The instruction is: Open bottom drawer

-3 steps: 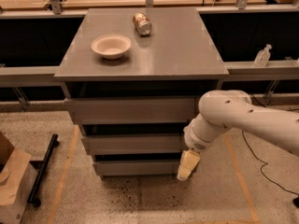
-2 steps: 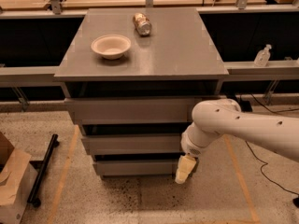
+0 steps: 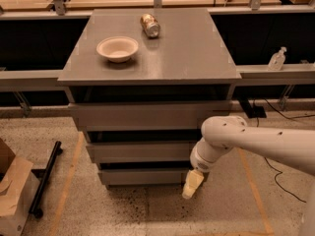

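Note:
The bottom drawer is the lowest, narrowest grey flat front of three in the grey cabinet, and it sits nearly flush and closed. My gripper, with cream-coloured fingers pointing down, hangs at the right end of that drawer front, just in front of it. The white arm reaches in from the right. I cannot tell whether the gripper touches the drawer.
A cream bowl and a lying can rest on the cabinet top. The middle drawer and top drawer are above. A cardboard box and black bar lie on the floor at left. A bottle stands at right.
The arm and gripper have shifted slightly left and closer to the right end of the bottom drawer front. The drawers have not moved.

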`<action>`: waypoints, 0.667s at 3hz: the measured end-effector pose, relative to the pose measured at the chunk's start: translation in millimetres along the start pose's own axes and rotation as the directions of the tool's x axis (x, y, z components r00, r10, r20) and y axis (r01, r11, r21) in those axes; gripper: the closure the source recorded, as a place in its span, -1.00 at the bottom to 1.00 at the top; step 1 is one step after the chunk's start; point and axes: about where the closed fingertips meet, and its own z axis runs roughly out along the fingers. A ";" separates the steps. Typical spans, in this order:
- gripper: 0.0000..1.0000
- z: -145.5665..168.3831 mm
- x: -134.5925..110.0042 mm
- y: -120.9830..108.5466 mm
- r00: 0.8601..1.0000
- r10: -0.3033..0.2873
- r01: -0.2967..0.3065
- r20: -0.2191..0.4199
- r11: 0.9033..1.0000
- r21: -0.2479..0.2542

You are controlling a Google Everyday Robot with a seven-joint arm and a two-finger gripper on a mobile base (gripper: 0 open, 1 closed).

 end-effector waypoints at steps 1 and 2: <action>-1.00 19.7 6.1 -4.7 1.000 0.015 -0.015 -0.015 1.000 -0.014; -1.00 55.7 16.1 -13.7 1.000 0.020 -0.021 -0.022 1.000 -0.013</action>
